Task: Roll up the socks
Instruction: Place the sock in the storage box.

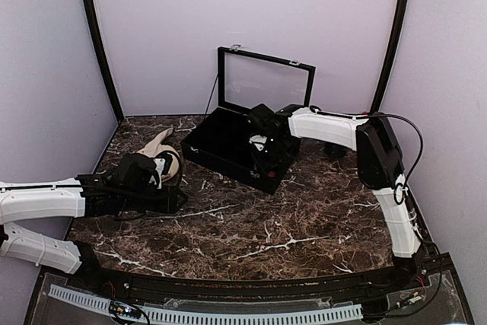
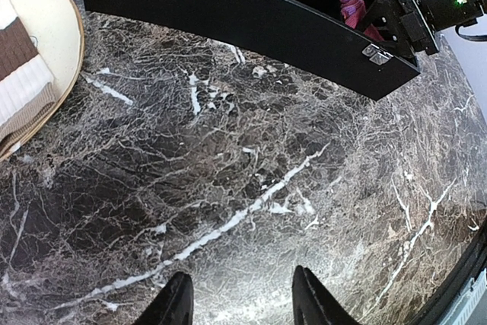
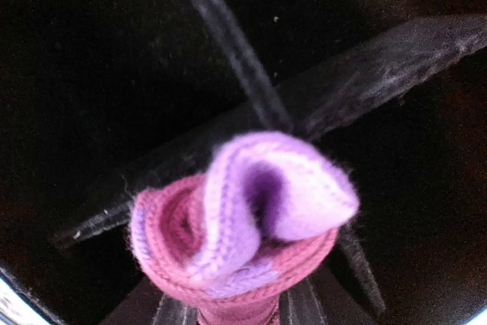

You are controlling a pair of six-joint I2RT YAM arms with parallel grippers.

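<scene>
The rolled pink sock stood on end in the black box, purple end up toward the right gripper, whose grip could not be told. The cream sock lay across the plate, partly cut off. The left gripper hung open, empty.
</scene>
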